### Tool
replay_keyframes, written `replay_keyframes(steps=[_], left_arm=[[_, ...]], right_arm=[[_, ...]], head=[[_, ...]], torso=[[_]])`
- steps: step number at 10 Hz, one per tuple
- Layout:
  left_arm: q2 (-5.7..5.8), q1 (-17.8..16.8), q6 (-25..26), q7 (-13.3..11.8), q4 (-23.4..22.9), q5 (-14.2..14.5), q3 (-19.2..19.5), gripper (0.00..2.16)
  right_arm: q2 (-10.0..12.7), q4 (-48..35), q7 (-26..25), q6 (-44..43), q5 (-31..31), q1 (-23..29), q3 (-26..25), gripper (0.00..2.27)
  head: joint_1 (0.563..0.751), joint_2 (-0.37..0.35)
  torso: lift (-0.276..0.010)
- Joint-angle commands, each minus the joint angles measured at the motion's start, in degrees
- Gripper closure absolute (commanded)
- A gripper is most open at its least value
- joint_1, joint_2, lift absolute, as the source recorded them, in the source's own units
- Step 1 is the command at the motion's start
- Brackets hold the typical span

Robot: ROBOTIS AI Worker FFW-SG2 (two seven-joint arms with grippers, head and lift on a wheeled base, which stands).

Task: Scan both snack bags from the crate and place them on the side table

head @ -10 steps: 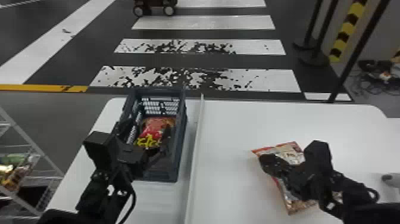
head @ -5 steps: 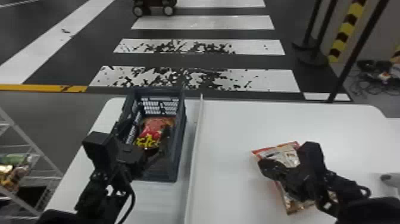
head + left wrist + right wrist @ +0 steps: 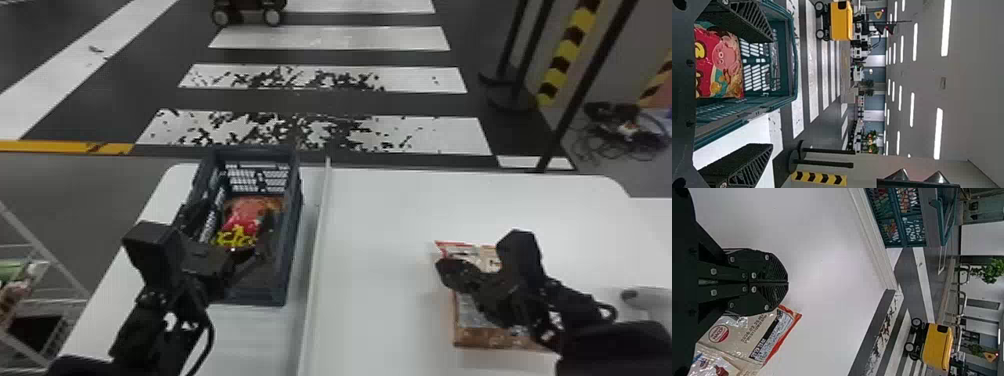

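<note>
Yellow lettering (image 3: 235, 238) on red bag (image 3: 246, 220)

There are 2 snack bags (image 3: 245, 220), 1 crate (image 3: 295, 240), 2 grippers (image 3: 442, 271), 1 white divider (image 3: 314, 280), 1 wire rack (image 3: 26, 231) and 1 yellow wheeled machine (image 3: 841, 21).

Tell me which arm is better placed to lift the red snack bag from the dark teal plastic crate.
Left, probably: the open left tool is at the crate holding that bag. The shut right tool is beyond the white divider, near the beige snack bag.
</note>
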Motion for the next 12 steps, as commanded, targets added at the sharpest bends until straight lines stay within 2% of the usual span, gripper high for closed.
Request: replay_keyframes(steps=[1, 5, 12], left_arm=[[0.0, 0.0, 0.0, 0.0, 0.0, 0.1, 0.0, 0.04], [0.0, -0.1, 0.0, 0.0, 0.4, 0.1, 0.0, 0.04], [0.09, -0.1, 0.0, 0.0, 0.2, 0.1, -0.2, 0.04]], right_arm=[[0.1, 0.2, 0.4, 0.3, -0.2, 0.1, -0.7, 2.24], [0.1, -0.6, 1.2, 1.0, -0.1, 1.6, 0.5, 2.24], [0.1, -0.5, 1.7, 0.9, 1.5, 1.4, -2.0, 2.24]], head=[[0.695, 0.033], [0.695, 0.033], [0.695, 0.019]], torso=[[-0.098], [-0.098], [-0.098]])
